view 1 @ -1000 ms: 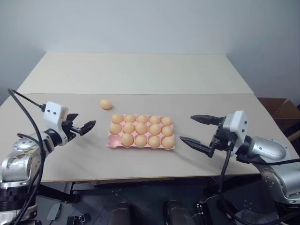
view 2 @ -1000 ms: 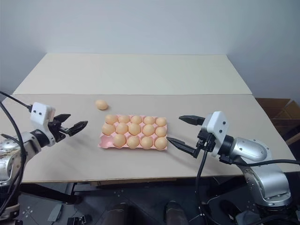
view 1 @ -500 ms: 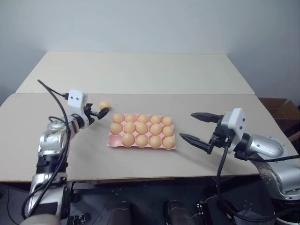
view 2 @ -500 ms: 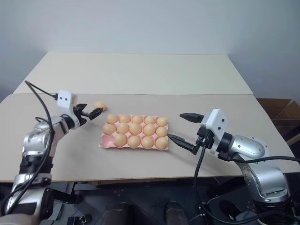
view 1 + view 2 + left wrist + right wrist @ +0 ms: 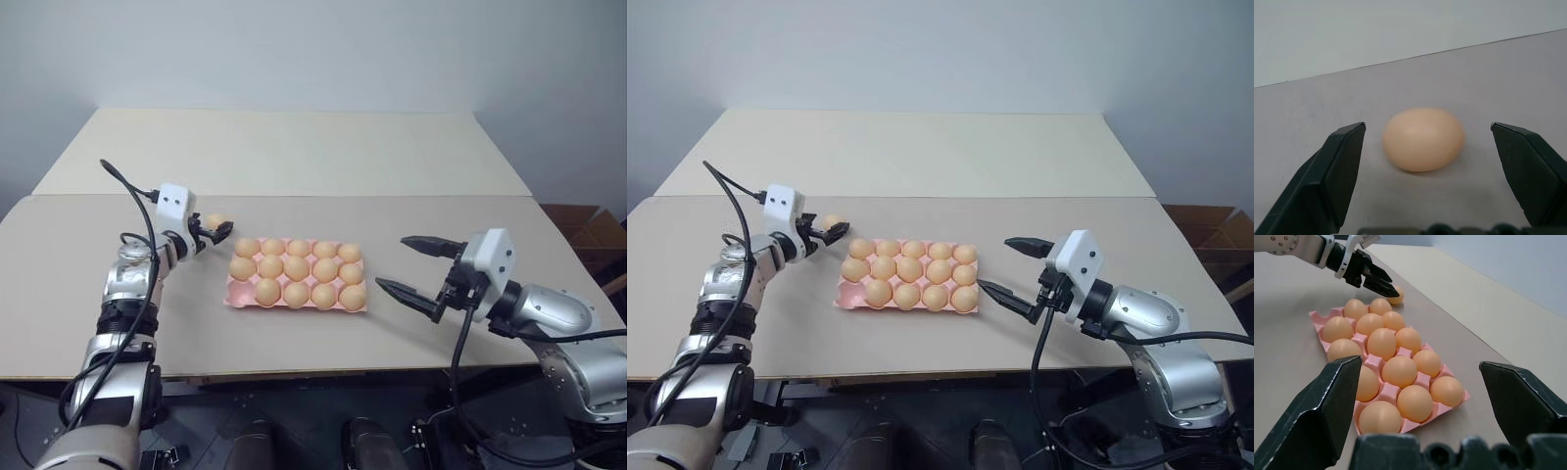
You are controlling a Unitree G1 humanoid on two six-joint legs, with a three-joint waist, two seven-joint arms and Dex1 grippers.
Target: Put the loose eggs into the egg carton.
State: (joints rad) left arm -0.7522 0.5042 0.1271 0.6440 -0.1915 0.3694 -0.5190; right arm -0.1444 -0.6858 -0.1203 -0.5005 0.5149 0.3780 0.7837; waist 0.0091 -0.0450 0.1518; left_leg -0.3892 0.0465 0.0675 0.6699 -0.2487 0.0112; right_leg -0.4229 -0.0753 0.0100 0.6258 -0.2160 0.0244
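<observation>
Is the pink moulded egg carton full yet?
Not full: pink moulded egg carton shows one empty front-left corner cup, with fourteen eggs seated.

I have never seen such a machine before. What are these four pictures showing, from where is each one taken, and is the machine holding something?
This is a humanoid robot with two arms, each ending in a gripper of two black fingers. Two pictures come from cameras in its head, looking down over a table. The other two come from a camera on each wrist, looking along that gripper's fingers.

On the table lies a pink egg carton, holding fourteen eggs; its near left corner cup is empty. One loose egg lies on the table beside the carton.

The left gripper is open, with the loose egg between its fingers but not gripped. The right gripper is open too, beside the carton. Nothing is held.
</observation>
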